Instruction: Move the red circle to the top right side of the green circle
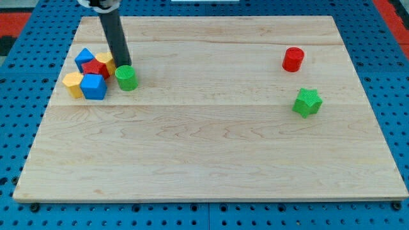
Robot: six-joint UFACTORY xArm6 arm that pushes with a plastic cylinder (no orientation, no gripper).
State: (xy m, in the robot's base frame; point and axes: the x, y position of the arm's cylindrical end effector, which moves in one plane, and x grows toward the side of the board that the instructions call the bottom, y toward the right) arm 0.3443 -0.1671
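pale wooden board (211, 160) on blue pegboard (19, 128), no pincer, my tip (123, 66) touching green circle (126, 78)

Pale wooden board (211, 160) on a blue pegboard (19, 76); red circle (293, 59), green circle (126, 78).

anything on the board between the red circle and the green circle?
No. In the camera view, only bare wood separates red circle from green circle; my tip sits beside the green circle.

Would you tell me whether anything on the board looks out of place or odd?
Nothing looks damaged or askew. The red circle sits far off at the view's right, near the green star, while the green circle is at the left, with my tip just behind it.
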